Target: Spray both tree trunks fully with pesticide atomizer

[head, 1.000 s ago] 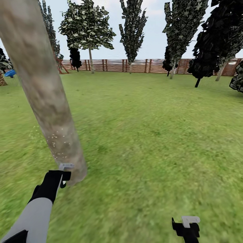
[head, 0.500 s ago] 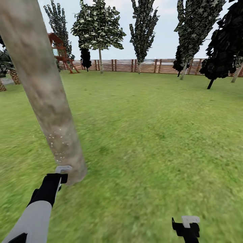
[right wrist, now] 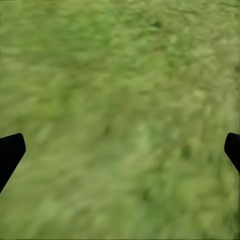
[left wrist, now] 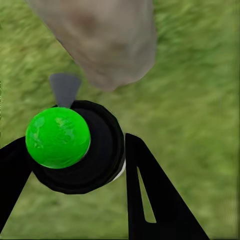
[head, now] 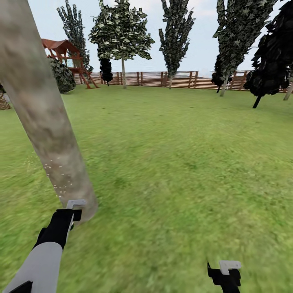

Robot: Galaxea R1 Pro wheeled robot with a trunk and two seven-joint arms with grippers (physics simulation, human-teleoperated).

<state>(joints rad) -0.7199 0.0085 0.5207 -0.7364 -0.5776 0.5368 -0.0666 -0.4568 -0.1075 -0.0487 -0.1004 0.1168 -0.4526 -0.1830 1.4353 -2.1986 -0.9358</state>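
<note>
Our left claw is clamped around the pesticide atomizer, a small, rigid, probably light bottle, held near the tree trunk at near left. We judge the round body the safest hold; our right claw hangs spread apart over the lawn.

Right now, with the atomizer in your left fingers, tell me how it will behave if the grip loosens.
The atomizer looks rigid and rounded, so it would probably slip and roll on the lawn. Its smooth green ball offers little friction, though the left gripper seems closed around it.
</note>
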